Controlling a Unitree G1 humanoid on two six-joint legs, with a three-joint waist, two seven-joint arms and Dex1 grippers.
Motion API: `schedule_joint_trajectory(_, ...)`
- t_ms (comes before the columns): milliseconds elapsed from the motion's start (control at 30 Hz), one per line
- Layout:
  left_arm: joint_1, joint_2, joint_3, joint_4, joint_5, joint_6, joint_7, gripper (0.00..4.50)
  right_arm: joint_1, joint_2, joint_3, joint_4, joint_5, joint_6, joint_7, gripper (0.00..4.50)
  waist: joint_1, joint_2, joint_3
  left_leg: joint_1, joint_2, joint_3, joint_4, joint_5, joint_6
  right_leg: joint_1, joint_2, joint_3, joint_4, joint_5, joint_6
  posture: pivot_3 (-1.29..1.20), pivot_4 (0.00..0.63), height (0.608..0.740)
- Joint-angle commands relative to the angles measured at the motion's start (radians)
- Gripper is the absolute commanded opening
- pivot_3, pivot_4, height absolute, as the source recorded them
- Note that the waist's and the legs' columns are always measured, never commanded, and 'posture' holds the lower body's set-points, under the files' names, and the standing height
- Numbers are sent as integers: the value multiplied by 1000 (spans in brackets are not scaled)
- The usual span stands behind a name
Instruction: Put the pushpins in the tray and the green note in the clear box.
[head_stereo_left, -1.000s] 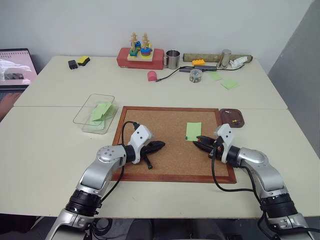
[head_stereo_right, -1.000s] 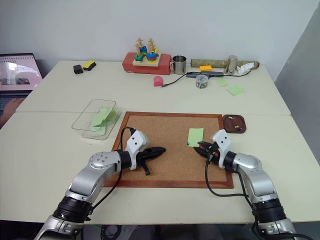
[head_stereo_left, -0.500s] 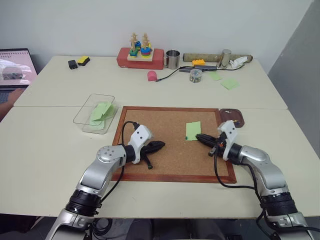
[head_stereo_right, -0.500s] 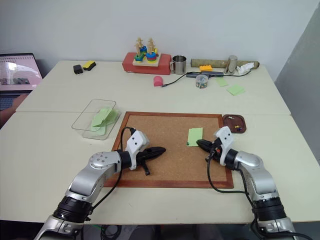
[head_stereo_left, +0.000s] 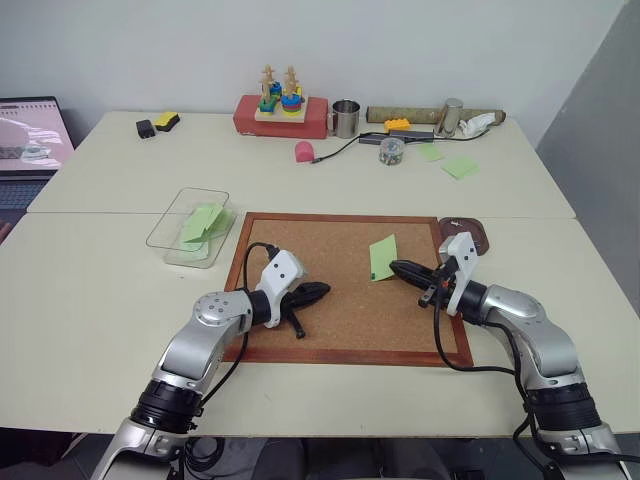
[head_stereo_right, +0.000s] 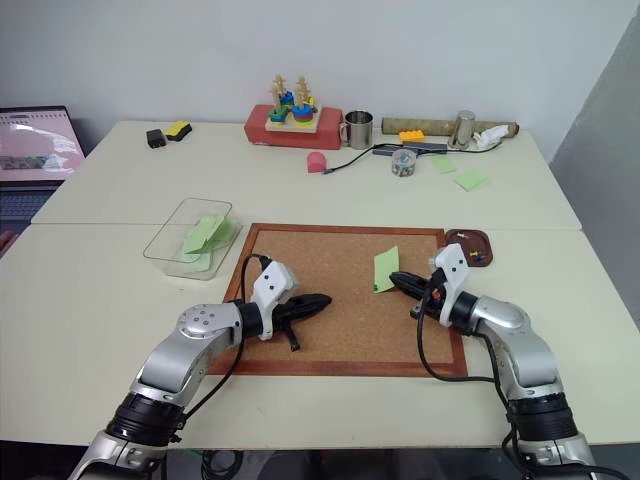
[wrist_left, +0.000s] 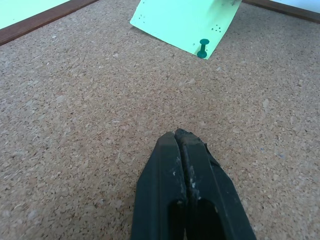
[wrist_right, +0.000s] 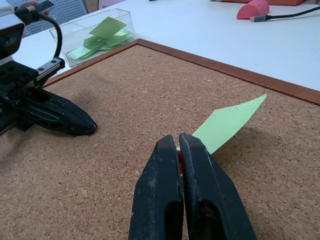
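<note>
The green note (head_stereo_left: 382, 257) lies on the cork board (head_stereo_left: 330, 325) with one side lifted and tilted up. A green pushpin (wrist_left: 202, 48) stands in its low corner. My right gripper (head_stereo_left: 394, 267) is shut at the note's raised edge, and a red pushpin (wrist_right: 179, 159) shows between its fingertips. My left gripper (head_stereo_left: 322, 290) rests shut on the board, left of the note, holding nothing. The dark-brown tray (head_stereo_right: 486, 240) sits off the board's far right corner, partly behind my right wrist. The clear box (head_stereo_left: 165, 243) stands left of the board.
Green slips (head_stereo_left: 203, 222) lie inside the clear box. Along the table's far edge stand a red box with stacking toys (head_stereo_left: 281, 115), a metal cup (head_stereo_left: 345, 118), a pink piece (head_stereo_left: 304, 151) and loose green notes (head_stereo_left: 459, 167). A laptop (head_stereo_left: 30, 135) sits far left.
My right gripper closed at the note's edge and rose slightly, tilting that side of the note off the board. The left gripper stayed still.
</note>
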Motion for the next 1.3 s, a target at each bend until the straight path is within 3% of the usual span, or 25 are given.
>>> schedule_joint_trajectory(33,39,9,-43,26,32,37,-10,0,-12,-21,-45,-67,46,21,6,30,0,0,0,0,0,0,0,0,0,0,0,0,0,0,0,0,150,740)
schedule_joint_trajectory(300,34,6,-46,29,33,37,-9,0,-27,-25,-65,-50,43,19,-20,30,0,0,0,0,0,0,0,0,0,0,0,0,0,0,0,0,150,740)
schedule_joint_trajectory(700,30,6,-47,34,33,35,-10,0,-274,12,-188,345,-114,-102,-342,30,0,0,0,0,0,1,0,0,0,0,0,0,0,1,-2,0,150,740)
schedule_joint_trajectory(967,35,10,-44,25,34,36,-9,0,-348,6,-209,551,-145,-144,-393,30,-1,0,0,0,0,1,0,0,0,0,0,1,0,1,-3,0,150,740)
schedule_joint_trajectory(1233,46,15,-41,13,33,39,-6,0,-329,-1,-234,568,-137,-140,-409,30,-2,0,0,0,0,1,0,0,0,0,0,1,0,1,-3,0,150,740)
schedule_joint_trajectory(1300,44,15,-42,16,33,37,-7,0,-320,2,-235,559,-135,-138,-408,461,-2,0,0,0,0,1,0,0,0,0,0,1,0,1,-3,0,150,740)
